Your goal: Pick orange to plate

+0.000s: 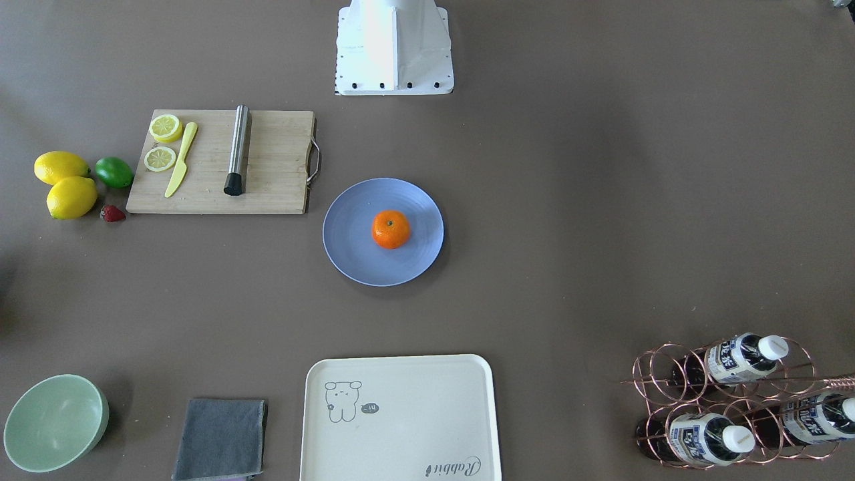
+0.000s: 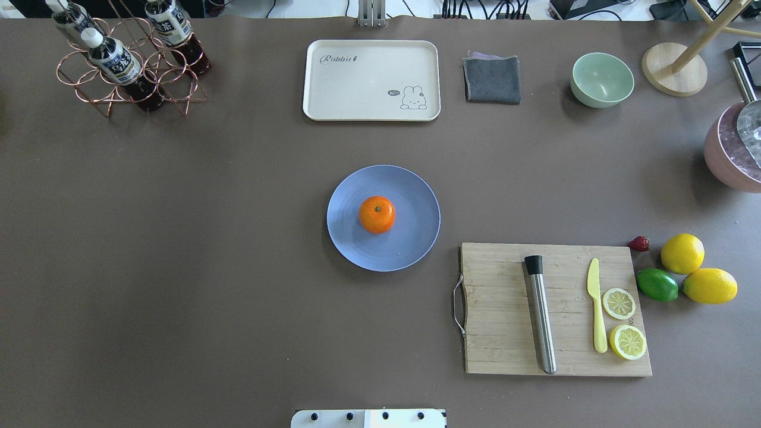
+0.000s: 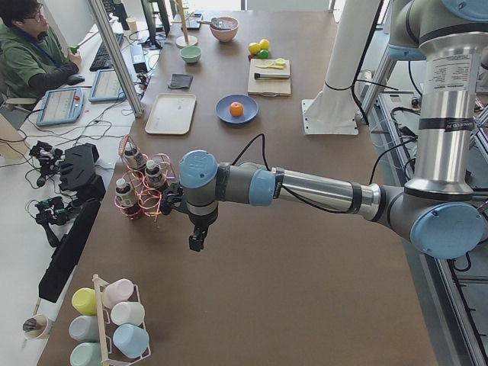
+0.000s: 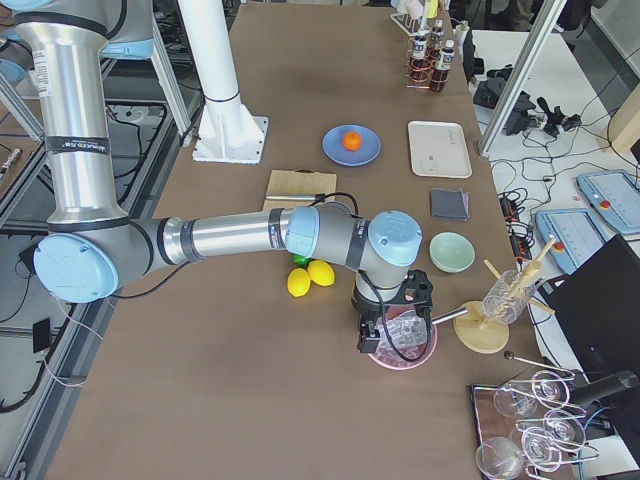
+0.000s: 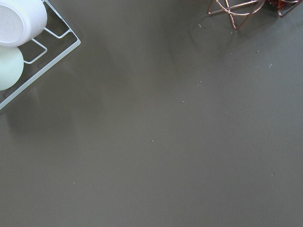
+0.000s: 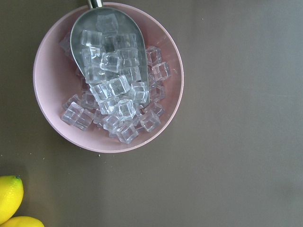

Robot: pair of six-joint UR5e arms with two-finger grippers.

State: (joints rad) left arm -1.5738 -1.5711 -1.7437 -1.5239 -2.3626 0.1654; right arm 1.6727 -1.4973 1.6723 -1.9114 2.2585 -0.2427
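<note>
The orange (image 1: 391,229) (image 2: 377,214) rests stem-up in the middle of the blue-lavender plate (image 1: 354,250) (image 2: 410,241) at the table's centre, with nothing touching it. Neither arm appears in the front or overhead views. In the exterior left view my left gripper (image 3: 197,242) hangs far from the plate (image 3: 223,116), beside the bottle rack (image 3: 142,189); I cannot tell whether it is open or shut. In the exterior right view my right gripper (image 4: 370,345) hovers over a pink bowl of ice (image 4: 405,345), far from the orange (image 4: 351,140); its state cannot be told either.
A cutting board (image 2: 505,309) with a steel rod, a yellow knife and lemon slices lies right of the plate. Beyond it are lemons (image 2: 682,254), a lime (image 2: 657,285) and a strawberry. A cream tray (image 2: 371,80), grey cloth (image 2: 491,79) and mint bowl (image 2: 601,79) line the far edge.
</note>
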